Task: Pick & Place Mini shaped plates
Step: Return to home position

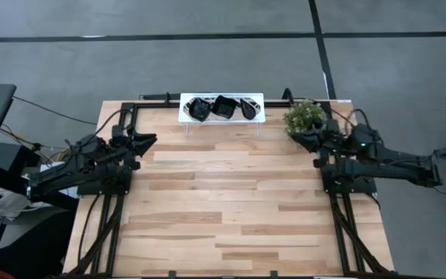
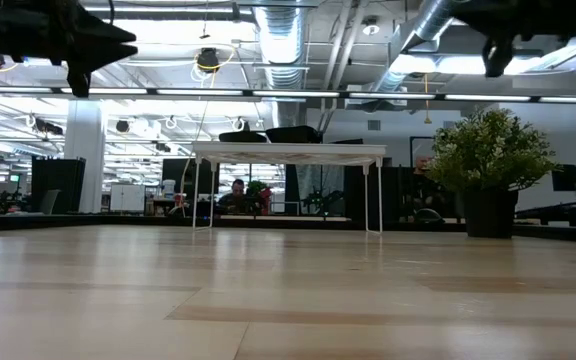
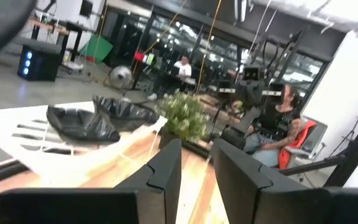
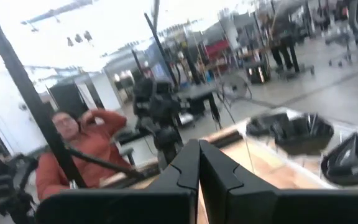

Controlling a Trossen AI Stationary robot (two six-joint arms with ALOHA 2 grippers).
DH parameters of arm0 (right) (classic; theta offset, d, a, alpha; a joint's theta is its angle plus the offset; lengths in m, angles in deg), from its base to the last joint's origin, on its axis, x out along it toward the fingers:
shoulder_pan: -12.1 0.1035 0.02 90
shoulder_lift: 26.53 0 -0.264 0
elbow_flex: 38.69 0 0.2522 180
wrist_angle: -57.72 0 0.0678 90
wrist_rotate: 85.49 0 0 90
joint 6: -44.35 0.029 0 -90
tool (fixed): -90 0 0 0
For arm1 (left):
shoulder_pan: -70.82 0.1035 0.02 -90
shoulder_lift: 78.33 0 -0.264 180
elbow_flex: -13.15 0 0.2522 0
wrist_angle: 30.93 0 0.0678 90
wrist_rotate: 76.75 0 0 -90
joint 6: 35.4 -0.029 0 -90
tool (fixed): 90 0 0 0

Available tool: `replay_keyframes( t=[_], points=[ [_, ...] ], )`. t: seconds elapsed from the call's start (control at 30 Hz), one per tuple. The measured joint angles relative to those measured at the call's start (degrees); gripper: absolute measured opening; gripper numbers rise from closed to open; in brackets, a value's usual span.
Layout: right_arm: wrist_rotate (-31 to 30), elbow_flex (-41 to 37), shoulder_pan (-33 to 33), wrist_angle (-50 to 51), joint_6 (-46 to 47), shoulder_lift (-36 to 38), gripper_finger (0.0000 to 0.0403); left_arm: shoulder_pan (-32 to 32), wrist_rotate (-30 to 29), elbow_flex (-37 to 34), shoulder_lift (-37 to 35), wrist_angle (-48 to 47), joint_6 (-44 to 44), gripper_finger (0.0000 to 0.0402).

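Observation:
Three mini shaped plates, glossy black, lie on the white lattice tray (image 1: 184, 116) at the table's far middle: one at its left (image 1: 200, 108), one in the middle (image 1: 224, 107), one at its right (image 1: 248, 108). The tray stands on thin legs (image 2: 288, 152). My left gripper (image 1: 149, 141) hovers level at the far left, open, with nothing between its fingers (image 3: 196, 152); the plates (image 3: 82, 124) show beyond it. My right gripper (image 1: 294, 138) hovers at the far right beside the plant, shut and empty (image 4: 199, 146), with plates (image 4: 294, 130) off to its side.
A small potted plant (image 1: 306, 116) stands at the far right corner, close to my right gripper. Black frame rails (image 1: 339, 225) run along the table's left and right sides. Bare wood (image 1: 231, 209) fills the middle and near part. People sit in the room beyond (image 3: 272, 124).

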Motion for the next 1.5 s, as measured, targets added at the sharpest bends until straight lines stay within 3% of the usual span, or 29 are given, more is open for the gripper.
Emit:
replay_keyframes(
  t=[0.3, 0.6, 0.77, 0.97, 1.17, 1.5],
  points=[
    [-0.25, -0.16, 0.00, 7.13, -1.51, 11.02, 0.0000, 0.00, 0.00, -0.02, -2.68, 1.08, -3.34, 0.0095],
    [-2.80, -0.16, 0.00, 14.09, 0.31, 11.70, 0.0000, 0.00, 0.00, -0.31, 0.30, 2.29, -3.77, 0.0095],
    [-4.11, -0.18, 0.00, 17.65, 1.64, 11.65, 0.0000, -0.01, 0.01, -4.95, 0.31, 7.92, -2.84, 0.0095],
    [-4.13, -0.37, 0.00, 17.44, 1.90, 11.58, 0.0000, -0.02, 0.02, -10.20, 0.32, 15.10, -1.94, 0.0095],
    [-4.07, -8.39, 0.00, 7.45, 2.57, 11.74, 0.0000, -0.02, 0.02, -11.93, 0.37, 15.33, -0.70, 0.0095],
    [-3.94, -9.07, 0.00, 10.60, 4.26, 13.82, 0.0000, -0.02, 0.02, -11.93, 0.35, 15.40, -0.45, 0.0095]
  ],
)
